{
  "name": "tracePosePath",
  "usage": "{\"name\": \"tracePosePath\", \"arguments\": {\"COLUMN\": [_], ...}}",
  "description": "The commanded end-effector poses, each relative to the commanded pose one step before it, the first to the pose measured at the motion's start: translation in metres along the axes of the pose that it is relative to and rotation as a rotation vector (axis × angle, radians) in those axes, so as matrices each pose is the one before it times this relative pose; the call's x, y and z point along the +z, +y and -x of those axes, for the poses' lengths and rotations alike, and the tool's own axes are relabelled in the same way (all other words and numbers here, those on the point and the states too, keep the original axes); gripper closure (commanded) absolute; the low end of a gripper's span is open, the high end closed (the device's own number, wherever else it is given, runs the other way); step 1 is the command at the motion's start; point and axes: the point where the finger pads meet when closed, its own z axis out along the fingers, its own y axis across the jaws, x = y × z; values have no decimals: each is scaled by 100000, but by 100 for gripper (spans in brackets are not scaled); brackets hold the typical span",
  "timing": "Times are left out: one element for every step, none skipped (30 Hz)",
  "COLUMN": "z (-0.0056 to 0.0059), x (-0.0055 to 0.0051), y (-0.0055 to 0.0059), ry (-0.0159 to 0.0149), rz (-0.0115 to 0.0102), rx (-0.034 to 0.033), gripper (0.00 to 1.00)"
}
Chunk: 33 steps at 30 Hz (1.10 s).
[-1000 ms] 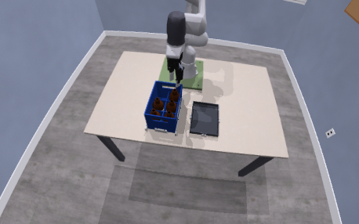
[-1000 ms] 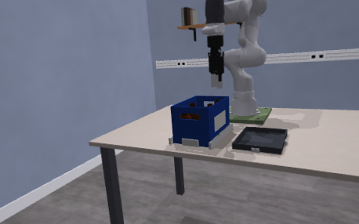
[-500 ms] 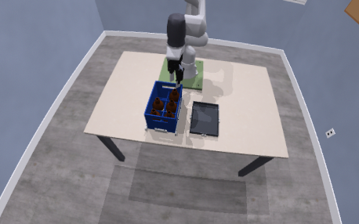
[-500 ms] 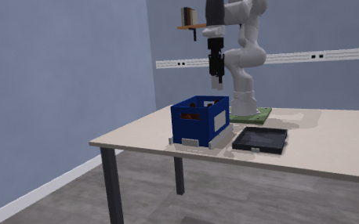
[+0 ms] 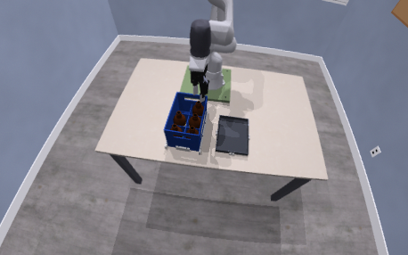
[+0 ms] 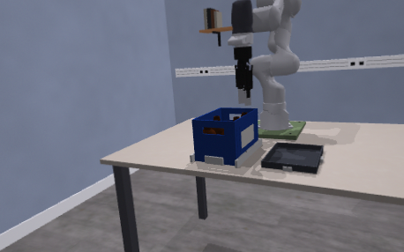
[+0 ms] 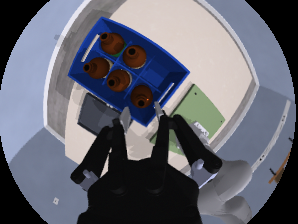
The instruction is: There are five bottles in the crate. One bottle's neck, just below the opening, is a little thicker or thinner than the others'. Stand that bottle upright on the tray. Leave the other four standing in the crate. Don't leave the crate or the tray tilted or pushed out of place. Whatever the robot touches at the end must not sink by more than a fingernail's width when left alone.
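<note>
Several brown bottles stand in the blue crate (image 5: pixel 183 142) (image 6: pixel 215 147) (image 7: pixel 157 74); one cell is empty. The nearest bottle to the robot base (image 5: pixel 198 109) (image 7: pixel 141 96) is in a corner cell. Others include a middle bottle (image 5: pixel 194 121) (image 7: pixel 120 81) and a bottle beside the empty cell (image 5: pixel 179 119) (image 7: pixel 134 56). I cannot tell which neck differs. The black tray (image 5: pixel 233 142) (image 6: pixel 304 167) (image 7: pixel 96 113) lies flat beside the crate, with no bottle on it. My gripper (image 5: pixel 199 95) (image 6: pixel 244 102) (image 7: pixel 142 109) is open partway and empty, above the crate's base-side end near the corner bottle.
Small light brackets (image 5: pixel 183 148) (image 6: pixel 214 160) sit around the crate's foot. The green base plate (image 5: pixel 220 95) (image 6: pixel 293 132) (image 7: pixel 200 107) lies behind the crate under the arm. The crate's walls stand higher than the bottle bodies. A gap separates crate and tray.
</note>
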Motion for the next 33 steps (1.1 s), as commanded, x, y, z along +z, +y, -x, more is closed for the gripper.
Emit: {"name": "tracePosePath", "arguments": {"z": [-303, -1, -1, -2, -1, 0, 0, -1, 0, 0, -1, -1, -1, 0, 0, 0, 0, 0, 0, 0, 0, 0, 0, 0, 0, 0, 0, 0, 0, 0, 0, 0, 0], "x": [450, 120, 115, 111, 105, 0, 0, 98, 91, 84, 77, 69, 62, 55, 47, 40, 34, 27, 21, 16, 11, 7, 0, 0, 4, 1, 0, 0, 0, 0, 0, 0, 0], "y": [-205, -1, 0, -1, -1, 0, 0, -1, 0, 0, -1, -1, 0, 0, 0, 0, 0, 0, 0, 0, 0, 0, 0, 0, 0, 0, 0, 0, 0, 0, 0, 0, 0], "ry": [750, 0, 0, 0, 0, 0, 0, 0, 0, 0, 0, 0, 0, 0, 0, 0, 0, 0, 0, 0, 0, 0, 0, 0, 0, 0, 0, 0, 0, 0, 0, 0, 0], "rz": [-646, 0, 0, 0, 0, 0, 0, 0, 0, 0, 0, 0, 0, 0, 0, 0, 0, 0, 0, 0, 0, 0, 0, 0, 0, 0, 0, 0, 0, 0, 0, 0, 0], "rx": [836, 0, 0, 0, 0, 0, 0, 0, 0, 0, 0, 0, 0, 0, 0, 0, 0, 0, 0, 0, 0, 0, 0, 0, 0, 0, 0, 0, 0, 0, 0, 0, 0], "gripper": [56, 56, 56, 56, 56, 56, 56, 56, 56, 56, 56, 56, 56, 56, 56, 56, 56, 56, 56, 56, 56, 56, 56, 56, 56, 56, 56, 56, 56, 56, 56, 56, 56]}}
